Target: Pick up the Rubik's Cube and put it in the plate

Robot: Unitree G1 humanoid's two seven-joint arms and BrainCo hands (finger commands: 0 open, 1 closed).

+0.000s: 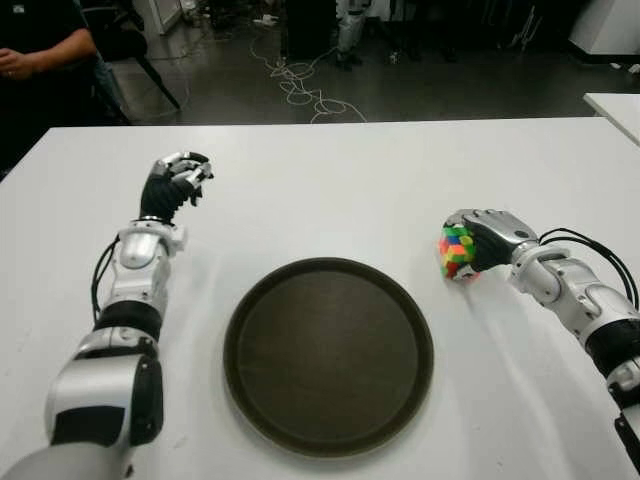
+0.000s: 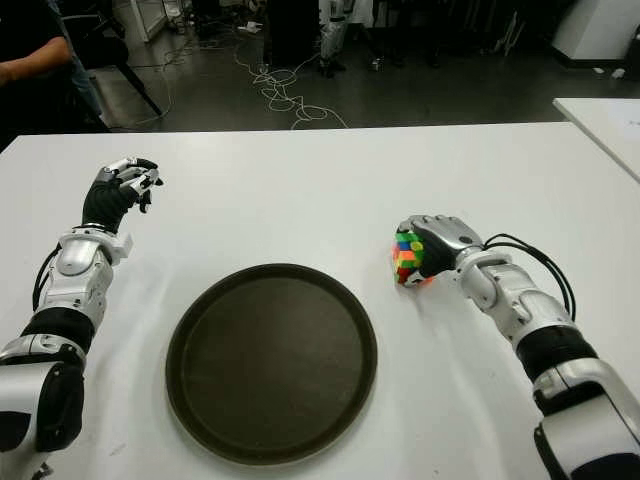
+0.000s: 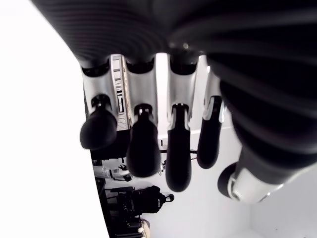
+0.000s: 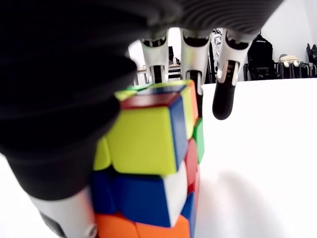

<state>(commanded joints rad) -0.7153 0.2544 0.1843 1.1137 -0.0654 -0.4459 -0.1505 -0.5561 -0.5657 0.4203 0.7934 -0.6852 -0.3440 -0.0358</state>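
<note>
Cube in my right hand, plate waiting to its left.

Working down from the white table (image 1: 330, 180): the dark round plate (image 1: 328, 356) sits near-centre, bare. My right hand (image 1: 487, 240) is wrapped around the Rubik's Cube (image 1: 456, 252) just off the plate's right rim, so the carry goes leftward and slightly nearer. My left hand (image 1: 175, 186), far-left of the plate, has its fingers curled on nothing. I can't tell whether the cube has left the tabletop; my palm hides its far side.
</note>
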